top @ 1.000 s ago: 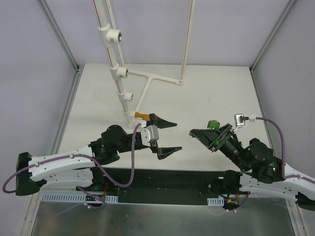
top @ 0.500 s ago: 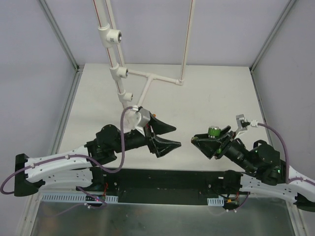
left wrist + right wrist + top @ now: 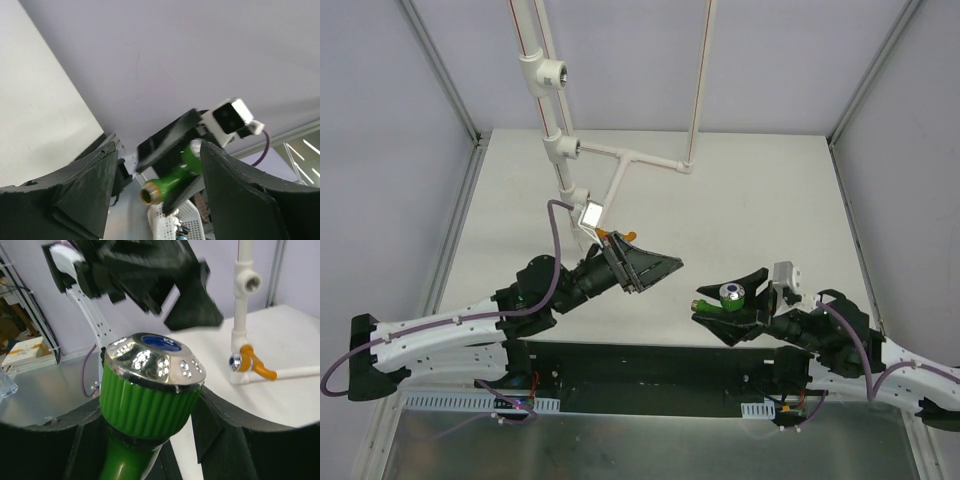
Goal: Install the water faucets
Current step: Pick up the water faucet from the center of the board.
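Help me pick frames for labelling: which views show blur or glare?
Right wrist view: the left gripper is smeared by motion, and the green faucet has bright glints on its chrome cap. Left wrist view: that faucet looks slightly soft, the near fingers dark. Top external view: sharp, evenly lit.

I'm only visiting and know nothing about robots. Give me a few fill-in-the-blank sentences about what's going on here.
1. The right tool grips the green faucet, whose shiny cap has a ____ centre.
2. Only ____ faucet, the orange faucet, is fitted on the white pipe.
3. The left tool is open and holds ____.
Missing words: blue; one; nothing.
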You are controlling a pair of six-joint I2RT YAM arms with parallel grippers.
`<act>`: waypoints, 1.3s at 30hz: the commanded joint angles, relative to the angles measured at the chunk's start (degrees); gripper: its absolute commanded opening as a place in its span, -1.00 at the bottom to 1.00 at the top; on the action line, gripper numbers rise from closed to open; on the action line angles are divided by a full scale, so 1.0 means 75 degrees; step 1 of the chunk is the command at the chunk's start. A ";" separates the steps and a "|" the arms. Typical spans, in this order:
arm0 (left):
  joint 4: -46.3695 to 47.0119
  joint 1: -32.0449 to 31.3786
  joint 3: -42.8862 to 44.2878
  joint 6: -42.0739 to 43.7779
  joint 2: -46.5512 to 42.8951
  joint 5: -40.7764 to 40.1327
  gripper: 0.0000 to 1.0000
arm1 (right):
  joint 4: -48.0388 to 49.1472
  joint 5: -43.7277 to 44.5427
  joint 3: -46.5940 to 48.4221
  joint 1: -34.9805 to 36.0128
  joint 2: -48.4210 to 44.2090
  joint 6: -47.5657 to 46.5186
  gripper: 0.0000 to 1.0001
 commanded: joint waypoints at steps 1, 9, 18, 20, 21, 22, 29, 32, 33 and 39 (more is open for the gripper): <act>0.0620 -0.0024 -0.0342 -0.1965 0.0316 0.0075 0.34 | 0.1960 -0.0712 -0.0020 0.0002 -0.0353 -0.0644 -0.92; 0.1135 -0.0036 -0.0214 -0.3092 0.1055 0.0637 0.15 | 0.1997 0.0191 0.0109 0.0002 -0.0108 -0.1277 -0.92; 0.1991 -0.0048 -0.0202 -0.3410 0.1395 0.1035 0.08 | 0.2044 0.0484 0.0050 0.0002 0.0092 -0.1547 -0.92; 0.1991 -0.0036 -0.0213 -0.2978 0.1360 0.1048 0.08 | 0.2103 0.0566 0.0050 0.0002 0.0115 -0.1512 -0.92; 0.2002 -0.0036 -0.0236 -0.2604 0.1302 0.1048 0.12 | 0.2103 0.0613 0.0062 -0.0009 0.0115 -0.1443 -0.92; 0.2014 -0.0036 -0.0237 -0.1916 0.1255 0.1268 0.19 | 0.2161 0.0706 0.0051 0.0002 0.0092 -0.1337 -0.91; 0.2330 -0.0025 -0.0939 0.1759 0.0236 0.0920 0.64 | 0.2419 0.1457 0.0062 0.0002 -0.0131 0.0220 -0.88; 0.2063 -0.0024 -0.0695 0.1818 0.0235 0.1222 0.60 | 0.2536 0.1188 0.0039 0.0002 -0.0154 0.0701 -0.88; 0.1876 -0.0024 -0.0531 0.1760 0.0316 0.1374 0.55 | 0.2606 0.1141 0.0027 -0.0009 -0.0154 0.0807 -0.88; 0.2622 -0.0048 -0.0354 0.1957 0.1008 0.2709 0.29 | 0.3262 0.1478 -0.0090 0.0002 -0.0108 0.1544 -0.84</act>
